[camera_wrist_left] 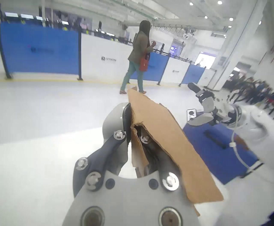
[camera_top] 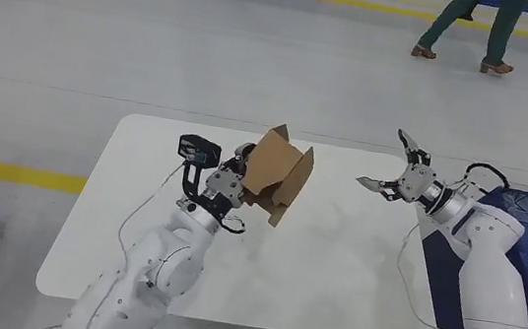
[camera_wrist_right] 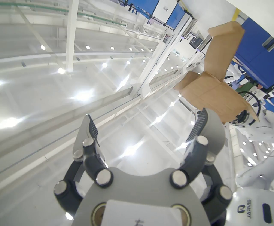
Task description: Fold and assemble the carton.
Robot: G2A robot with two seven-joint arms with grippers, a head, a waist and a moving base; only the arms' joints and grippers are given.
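While the carton [camera_top: 278, 171] hangs half-opened over the desk [camera_top: 329, 282], we judge the step in hand to be squaring its body before any flap is tucked. In the top view it sits toward 12 o'clock of the desk's middle, with its flaps loose and its walls skewed. The left claw [camera_top: 241, 170] meets it at its 9 o'clock edge and is closed on the cardboard. The right claw [camera_top: 384, 159] is at the carton's 3 o'clock, well apart from it, spread wide and holding nothing.

In the left wrist view, the left claw [camera_wrist_left: 131, 130] is pinched tight on one edge of the carton [camera_wrist_left: 169, 139], and the pinched edge looks creased. Beyond the cardboard stands the right claw [camera_wrist_left: 195, 104], gaping.

In the right wrist view, the right claw [camera_wrist_right: 145, 117] is fully spread and empty. The carton [camera_wrist_right: 216, 85] shows farther off, with one flap raised.

To do this well, we would hold the left pinch firm and bring the right claw to the free wall opposite. We would close it on a flat panel near a crease rather than on a loose flap. We would then push gently along the score lines, since the thin board may buckle or slip out of the single pinch.
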